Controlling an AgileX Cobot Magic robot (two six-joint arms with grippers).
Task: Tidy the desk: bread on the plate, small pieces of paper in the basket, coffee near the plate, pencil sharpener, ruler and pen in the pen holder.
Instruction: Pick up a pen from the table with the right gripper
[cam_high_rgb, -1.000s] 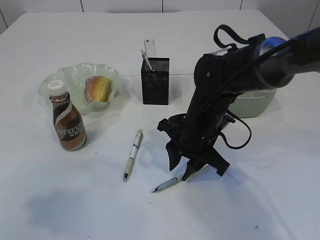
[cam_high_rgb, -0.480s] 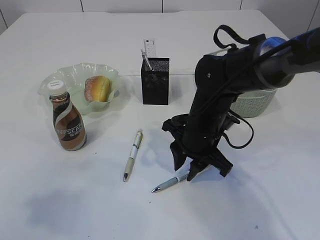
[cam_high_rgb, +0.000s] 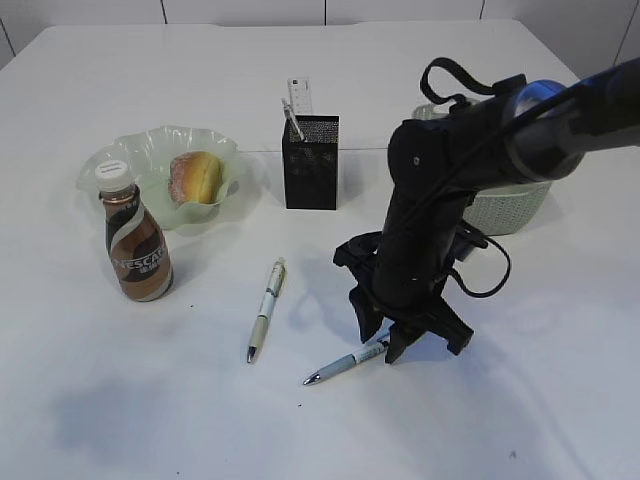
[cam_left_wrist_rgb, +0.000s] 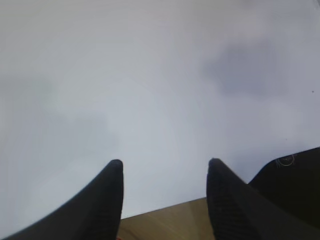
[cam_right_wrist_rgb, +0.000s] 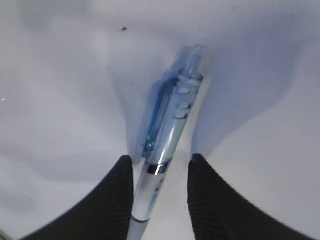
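A blue translucent pen lies flat on the white desk. My right gripper is open and straddles its barrel, which sits closer to the left finger. From outside, that gripper stands tip-down over the pen's rear end. A second, white-green pen lies to the left. The bread rests in the wavy plate, with the coffee just in front of it. The ruler stands in the pen holder. My left gripper is open and empty above the desk's edge. Pencil sharpener and paper pieces are out of view.
The green basket sits behind the right arm, partly hidden by it. A thin metal clip pokes out of the pen holder beside the ruler. A wooden floor strip shows under the left fingers.
The right gripper slid a little to the right along the blue pen, toward its rear end. The pen itself stayed put and the jaws kept their width.
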